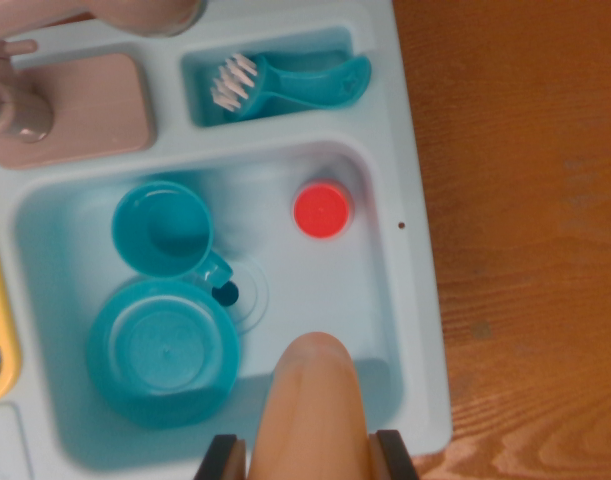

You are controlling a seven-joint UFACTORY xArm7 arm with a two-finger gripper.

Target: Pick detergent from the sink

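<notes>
At the bottom edge of the wrist view, the two dark fingers of the gripper press against either side of a smooth orange plastic detergent bottle, holding it between them. The bottle's rounded end rises over the near wall of the pale blue plastic toy sink, so it sits above the basin's near part, at the middle of the wrist view's bottom edge.

Inside the basin, left of the bottle, lies a round teal plastic bowl. Just beyond the bowl stands a teal plastic cup, its handle reaching toward the dark drain hole. Farther into the basin, beyond the bottle, is a round red cap.

Past the basin, a smaller compartment holds a teal plastic dish brush with white bristles. Left of that sits a pinkish-brown block and a grey tap. The sink rests on a brown wooden bench.
</notes>
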